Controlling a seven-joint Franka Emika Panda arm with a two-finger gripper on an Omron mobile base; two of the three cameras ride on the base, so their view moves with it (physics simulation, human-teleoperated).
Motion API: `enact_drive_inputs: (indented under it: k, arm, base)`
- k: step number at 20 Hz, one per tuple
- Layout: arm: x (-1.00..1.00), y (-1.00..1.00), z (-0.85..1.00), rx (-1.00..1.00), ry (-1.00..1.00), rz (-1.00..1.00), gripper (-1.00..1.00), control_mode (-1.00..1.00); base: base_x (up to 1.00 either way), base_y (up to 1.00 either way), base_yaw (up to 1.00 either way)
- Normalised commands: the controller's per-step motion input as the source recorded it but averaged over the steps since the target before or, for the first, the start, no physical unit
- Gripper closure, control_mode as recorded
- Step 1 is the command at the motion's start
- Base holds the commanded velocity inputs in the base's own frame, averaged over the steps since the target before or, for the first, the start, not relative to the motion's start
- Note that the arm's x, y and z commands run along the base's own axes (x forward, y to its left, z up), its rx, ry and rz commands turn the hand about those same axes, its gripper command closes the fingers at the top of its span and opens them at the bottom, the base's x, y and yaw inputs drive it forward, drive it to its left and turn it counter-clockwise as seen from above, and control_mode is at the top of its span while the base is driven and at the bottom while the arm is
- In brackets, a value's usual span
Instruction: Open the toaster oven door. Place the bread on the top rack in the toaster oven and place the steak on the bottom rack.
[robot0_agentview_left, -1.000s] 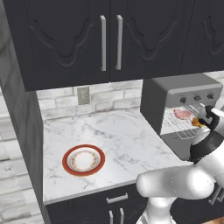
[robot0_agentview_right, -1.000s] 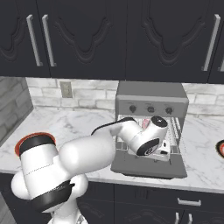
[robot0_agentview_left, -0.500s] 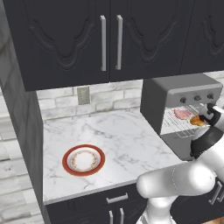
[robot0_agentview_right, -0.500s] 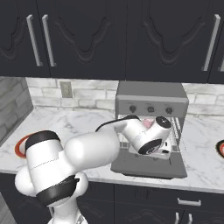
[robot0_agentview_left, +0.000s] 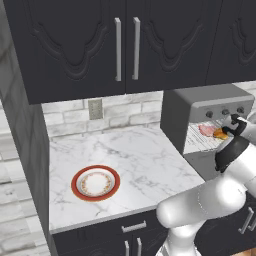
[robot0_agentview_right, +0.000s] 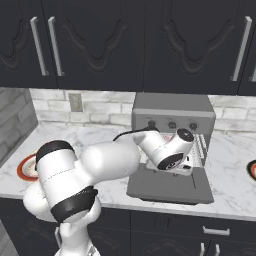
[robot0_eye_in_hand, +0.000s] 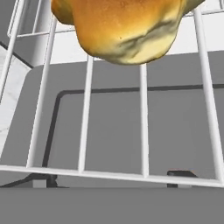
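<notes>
Left base view: the toaster oven (robot0_agentview_left: 210, 117) stands open at 3 o'clock, the steak (robot0_agentview_left: 206, 130) and the bread (robot0_agentview_left: 220, 134) in view, the bread on a wire rack, the arm's wrist nearer the opening than a second ago.

Right base view: the toaster oven door (robot0_agentview_right: 169, 184) lies flat, the arm reaching over it.

Hand view: the bread (robot0_eye_in_hand: 124, 26) sits at 12 o'clock on the rack (robot0_eye_in_hand: 144, 127); the gripper's jaws stand wide, gripping nothing. The bread appears delivered; the steak's rack level is unclear.
</notes>
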Motion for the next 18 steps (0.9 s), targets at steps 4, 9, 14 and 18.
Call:
enact_drive_inputs:
  k: [4,9,14,18]
  arm:
    - [0.5,0.12,0.0,0.01,0.0,0.0,-1.0,-1.0]
    - [0.49,0.03,0.01,0.02,0.0,0.02,-1.0,-1.0]
    - [0.51,0.01,0.07,0.01,0.0,0.04,-1.0,-1.0]
    - [0.38,-0.02,0.12,0.02,0.0,0.05,-1.0,-1.0]
  base:
    - [0.0,0.0,0.0]
    - [0.0,0.0,0.0]
    - [0.0,0.0,0.0]
    - [0.0,0.0,0.0]
